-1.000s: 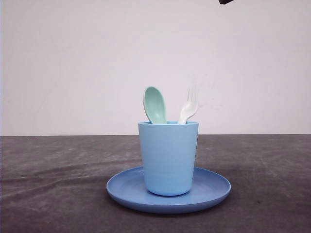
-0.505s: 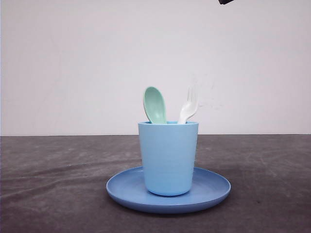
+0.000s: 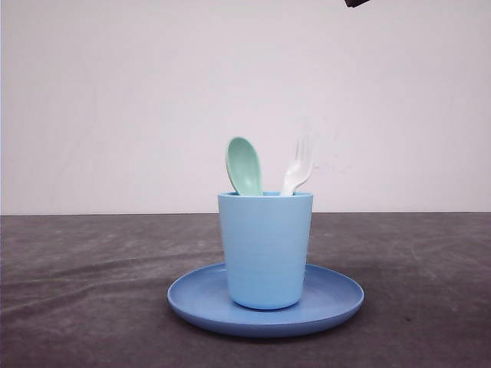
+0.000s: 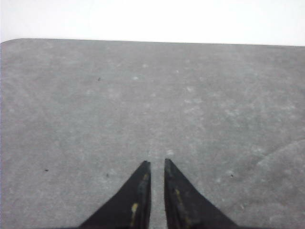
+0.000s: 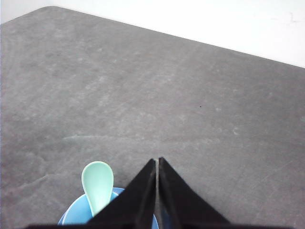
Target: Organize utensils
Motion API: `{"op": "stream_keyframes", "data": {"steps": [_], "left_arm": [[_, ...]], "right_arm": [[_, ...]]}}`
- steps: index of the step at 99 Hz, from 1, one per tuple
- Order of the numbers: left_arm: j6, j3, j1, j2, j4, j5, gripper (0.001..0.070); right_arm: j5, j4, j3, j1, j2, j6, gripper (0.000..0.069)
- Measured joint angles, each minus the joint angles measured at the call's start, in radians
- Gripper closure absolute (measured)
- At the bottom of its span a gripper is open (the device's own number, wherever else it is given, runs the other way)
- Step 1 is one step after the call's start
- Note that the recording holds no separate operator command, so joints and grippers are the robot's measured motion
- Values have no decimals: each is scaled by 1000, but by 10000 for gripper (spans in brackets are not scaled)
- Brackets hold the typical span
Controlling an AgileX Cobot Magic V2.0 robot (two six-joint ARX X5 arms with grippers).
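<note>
Fingers, right [image 5: 157,164]: closed tip to tip, empty, above and to the right of the cup [image 3: 265,249]. Fingers, left [image 4: 156,165]: closed, empty, over bare bench [image 4: 95,105]. Spoon [image 3: 244,165] and fork [image 3: 298,169]: upright in the cup, handles down; right arm judged nearer.

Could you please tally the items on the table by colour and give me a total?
Blue: 2, the light blue cup and the round blue plate
Mint green: 1, the spoon
White: 1, the fork
Total: 4
</note>
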Motion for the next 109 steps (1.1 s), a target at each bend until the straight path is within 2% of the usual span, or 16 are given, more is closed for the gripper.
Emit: {"op": "stream_keyframes", "data": {"steps": [81, 92, 109], "left_arm": [[0, 0, 0, 0, 0, 0, 684], [0, 0, 0, 0, 0, 0, 684], [0, 0, 0, 0, 0, 0, 684]], "right_arm": [[0, 1, 0, 0, 0, -1, 684], [8, 52, 0, -9, -1, -33, 684], [14, 160, 0, -96, -23, -149, 684]]}}
